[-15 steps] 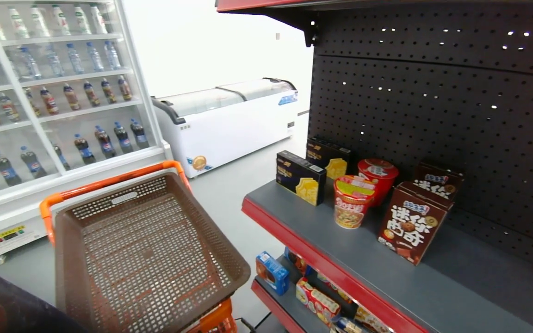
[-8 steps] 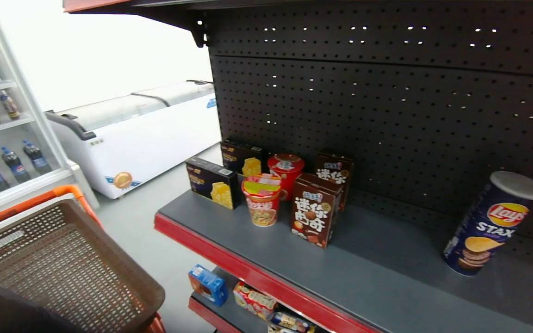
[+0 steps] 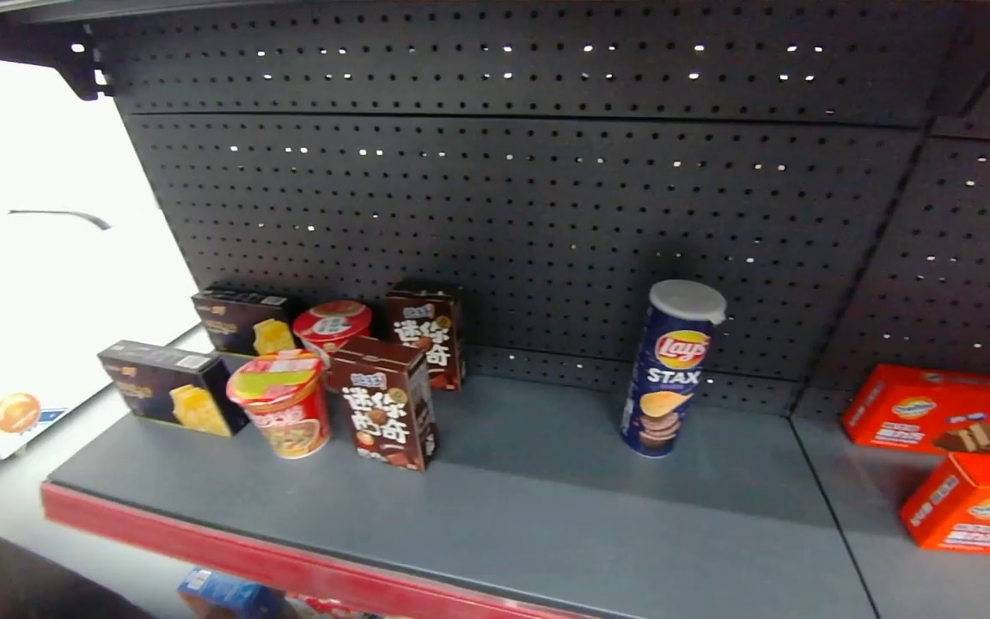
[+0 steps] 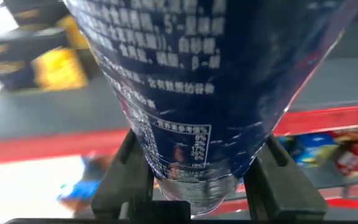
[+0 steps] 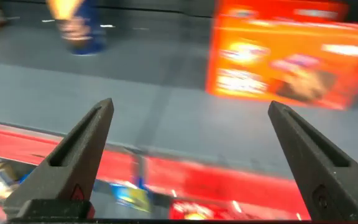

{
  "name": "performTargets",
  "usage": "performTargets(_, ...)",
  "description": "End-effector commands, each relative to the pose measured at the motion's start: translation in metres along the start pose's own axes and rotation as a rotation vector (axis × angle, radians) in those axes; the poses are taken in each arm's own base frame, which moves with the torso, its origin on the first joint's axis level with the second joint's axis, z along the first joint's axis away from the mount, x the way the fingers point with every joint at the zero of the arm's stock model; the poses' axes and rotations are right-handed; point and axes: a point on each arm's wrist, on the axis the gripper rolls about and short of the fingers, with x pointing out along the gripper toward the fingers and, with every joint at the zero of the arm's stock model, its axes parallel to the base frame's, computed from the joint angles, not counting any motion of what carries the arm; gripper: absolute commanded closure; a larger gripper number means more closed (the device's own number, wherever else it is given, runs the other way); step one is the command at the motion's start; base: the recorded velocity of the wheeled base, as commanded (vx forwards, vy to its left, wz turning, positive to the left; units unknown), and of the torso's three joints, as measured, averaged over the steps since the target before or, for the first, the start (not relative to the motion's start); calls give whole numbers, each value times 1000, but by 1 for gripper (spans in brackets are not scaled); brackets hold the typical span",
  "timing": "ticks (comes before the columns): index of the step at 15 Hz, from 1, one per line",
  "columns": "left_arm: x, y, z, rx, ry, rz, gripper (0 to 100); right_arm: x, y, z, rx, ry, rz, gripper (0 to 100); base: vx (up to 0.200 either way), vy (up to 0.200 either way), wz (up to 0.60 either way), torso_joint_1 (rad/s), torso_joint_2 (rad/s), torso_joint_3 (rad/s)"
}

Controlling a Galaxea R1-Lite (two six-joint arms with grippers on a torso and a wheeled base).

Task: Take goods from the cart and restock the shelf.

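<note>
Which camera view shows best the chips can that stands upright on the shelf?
The head view: the chips can shows whole, upright on the grey shelf, lid on. In the right wrist view its lower part appears, blurred, at the edge. The left wrist view shows a different dark blue can, held in the left claw.

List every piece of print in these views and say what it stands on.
Chips can: round logo and large white letters, legible.
Brown boxes: large white characters, legible.
Front noodle cup: red characters, blurred.
Dark boxes: gold print, too small.
Orange boxes: logos, too small.
Dark blue package in the left pincer: white fine print and a table, too blurred.
</note>
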Motion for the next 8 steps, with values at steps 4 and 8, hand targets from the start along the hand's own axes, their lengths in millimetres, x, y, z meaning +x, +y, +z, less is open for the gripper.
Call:
performTargets(4, -1, 0, 0, 1, -8, 4, 100, 0, 0, 0, 0, 0, 0, 0, 0, 0, -300, 1, 4, 0)
performTargets(8, -6, -2, 1, 12, -41, 6, 100, 0, 0, 0, 1, 0, 0, 0, 0, 0, 0, 0, 0, 0)
